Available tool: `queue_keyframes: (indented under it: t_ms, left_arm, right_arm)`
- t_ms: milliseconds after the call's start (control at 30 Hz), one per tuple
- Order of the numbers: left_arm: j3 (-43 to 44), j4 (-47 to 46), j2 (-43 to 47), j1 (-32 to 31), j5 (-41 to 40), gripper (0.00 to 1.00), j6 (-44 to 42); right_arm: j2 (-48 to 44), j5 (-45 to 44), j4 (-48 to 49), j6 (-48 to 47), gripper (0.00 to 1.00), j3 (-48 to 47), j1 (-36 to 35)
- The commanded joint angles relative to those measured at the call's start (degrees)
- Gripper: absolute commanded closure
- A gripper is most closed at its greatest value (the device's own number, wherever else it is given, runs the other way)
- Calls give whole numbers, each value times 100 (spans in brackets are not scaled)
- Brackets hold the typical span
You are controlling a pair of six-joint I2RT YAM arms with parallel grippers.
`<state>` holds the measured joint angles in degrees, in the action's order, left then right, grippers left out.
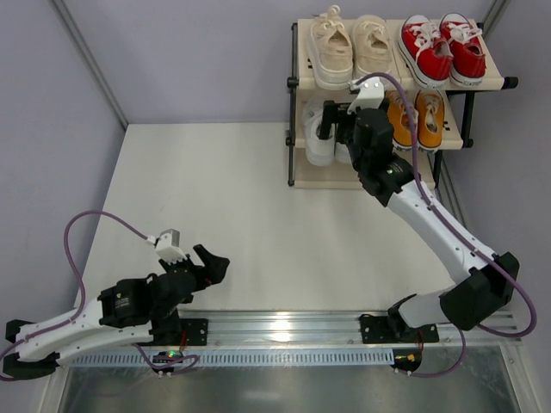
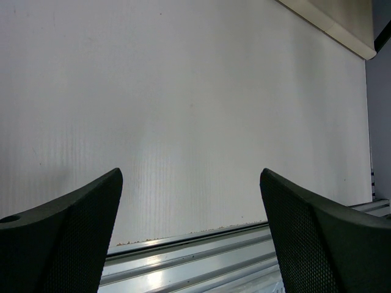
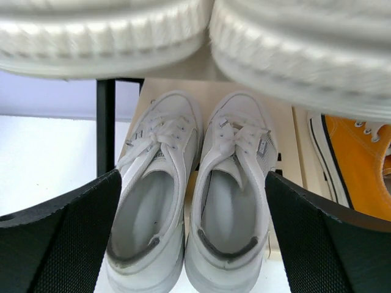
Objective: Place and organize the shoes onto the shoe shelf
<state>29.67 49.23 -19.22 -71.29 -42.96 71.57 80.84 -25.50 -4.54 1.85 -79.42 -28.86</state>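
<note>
White pair (image 3: pixel 192 201) on left end of shelf's (image 1: pixel 320 179) middle tier, framed between right gripper's (image 3: pixel 192 183) fingers (image 3: pixel 67 244); fingers wide apart, holding nothing. Left gripper (image 2: pixel 189 177) spread, empty.

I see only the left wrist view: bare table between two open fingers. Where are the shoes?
Observer: Every shoe that the top view shows stands on the shoe shelf, at the far right of the table.
Operator: Which pairs are on its top tier?
Observer: The cream-beige pair on the left, the red pair on the right.
Operator: And what does the other arm do?
Observer: The right gripper is open and holds nothing; it hangs above the white pair on the tier below the top.
</note>
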Motion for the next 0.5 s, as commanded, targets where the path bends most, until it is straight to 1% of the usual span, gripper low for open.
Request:
queue_keyframes:
  t_ms: [0, 100, 200, 233, 300, 333, 367, 400, 433, 467]
  left_arm:
    - [56, -28, -11, -26, -160, 9, 15]
    - [56, -54, -29, -26, -160, 9, -11]
    - [48, -168, -55, -26, -151, 9, -99]
    - [48, -203, -55, -17, -143, 9, -143]
    - [30, -414, -116, -26, -99, 9, -231]
    - [30, -510, -160, -17, -90, 9, -344]
    - [30, -659, -222, -26, -64, 10, -389]
    - [30, -748, -335, -17, -29, 11, -424]
    - [30, -835, -423, -17, -11, 11, -486]
    - [30, -906, -494, -26, 7, 12, -504]
  right_arm:
    - [-664, 53, 251, 114, 0, 66, -23]
    - [-1060, 167, 321, 324, 0, 540, -40]
    - [-1728, 141, 313, 606, 1, 1295, -154]
    - [-2095, 115, 304, 659, 1, 1758, -181]
    - [-2396, 132, 287, 877, 5, 2192, -216]
    - [-2667, 159, 269, 948, 17, 2568, -216]
    - [-2774, 202, 269, 1019, 31, 2754, -216]
    - [-2897, 342, 312, 1133, 62, 2921, -216]
    - [-2985, 378, 330, 1282, 95, 3202, -216]
    - [-3186, 596, 417, 1335, 96, 3352, -208]
